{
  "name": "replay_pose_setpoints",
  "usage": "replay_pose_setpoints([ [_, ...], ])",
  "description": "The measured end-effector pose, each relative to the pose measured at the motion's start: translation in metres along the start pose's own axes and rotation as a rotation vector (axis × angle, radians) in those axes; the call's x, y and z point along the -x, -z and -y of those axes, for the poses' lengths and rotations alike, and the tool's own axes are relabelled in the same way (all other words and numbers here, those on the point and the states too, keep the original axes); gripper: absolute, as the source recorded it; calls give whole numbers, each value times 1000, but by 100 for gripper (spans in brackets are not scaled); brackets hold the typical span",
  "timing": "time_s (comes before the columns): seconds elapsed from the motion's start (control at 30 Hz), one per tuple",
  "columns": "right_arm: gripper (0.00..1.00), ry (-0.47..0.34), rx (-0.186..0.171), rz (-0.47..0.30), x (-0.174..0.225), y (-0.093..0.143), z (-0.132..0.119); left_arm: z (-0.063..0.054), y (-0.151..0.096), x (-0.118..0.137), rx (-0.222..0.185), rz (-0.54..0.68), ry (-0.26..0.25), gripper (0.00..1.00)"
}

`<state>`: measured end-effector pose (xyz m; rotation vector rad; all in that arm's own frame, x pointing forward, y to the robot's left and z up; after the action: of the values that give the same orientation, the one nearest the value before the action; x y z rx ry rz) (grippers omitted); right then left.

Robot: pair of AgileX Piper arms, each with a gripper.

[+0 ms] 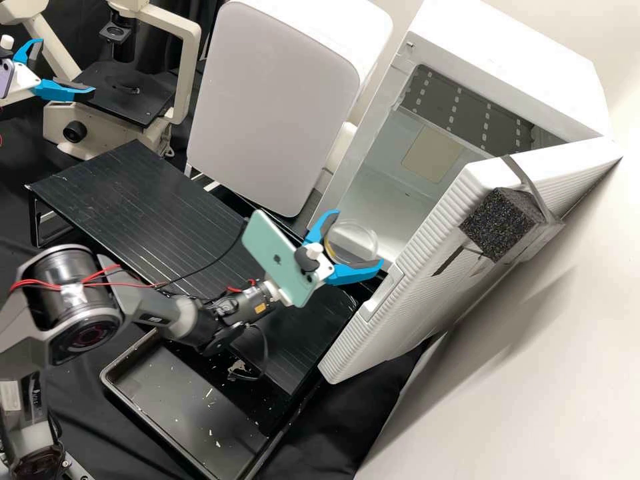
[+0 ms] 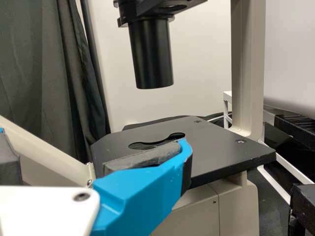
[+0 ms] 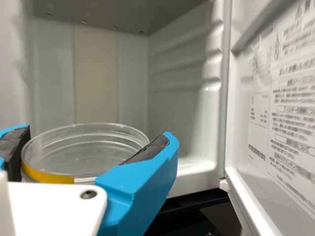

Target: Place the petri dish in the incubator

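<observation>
Right end effector (image 1: 360, 238): closed on the petri dish, one blue finger at each side of it
Petri dish (image 1: 352, 248): clear, round, with a yellow band on its side, held level at the incubator's open front
Incubator (image 1: 513, 63): white, its door (image 1: 407, 297) swung open, a black foam block (image 1: 500, 225) strapped to the door
Left end effector (image 1: 67, 67): open, nothing between its fingers, near the microscope (image 1: 191, 77) and its black stage (image 2: 216, 152)
Surface (image 1: 120, 193): a black ribbed platform in front of the large white box-shaped unit (image 1: 273, 107)
Tray (image 1: 167, 393): black, rimmed, flecked with light bits
</observation>
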<state>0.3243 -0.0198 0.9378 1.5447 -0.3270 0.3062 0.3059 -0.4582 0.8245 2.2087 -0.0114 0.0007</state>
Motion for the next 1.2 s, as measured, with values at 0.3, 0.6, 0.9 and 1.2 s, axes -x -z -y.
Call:
replay_pose_setpoints([
  [0.3,0,2,-12,42,-58,-18,7,0,0,0,0,0,0,100],
  [0.6,0,-2,-35,34,-95,-27,10,0,0,0,0,0,0,100],
  [0.9,0,48,-38,71,-119,-33,24,0,0,0,0,0,0,100],
  [1.2,0,90,-11,55,-126,-30,40,0,0,0,0,0,0,100],
])
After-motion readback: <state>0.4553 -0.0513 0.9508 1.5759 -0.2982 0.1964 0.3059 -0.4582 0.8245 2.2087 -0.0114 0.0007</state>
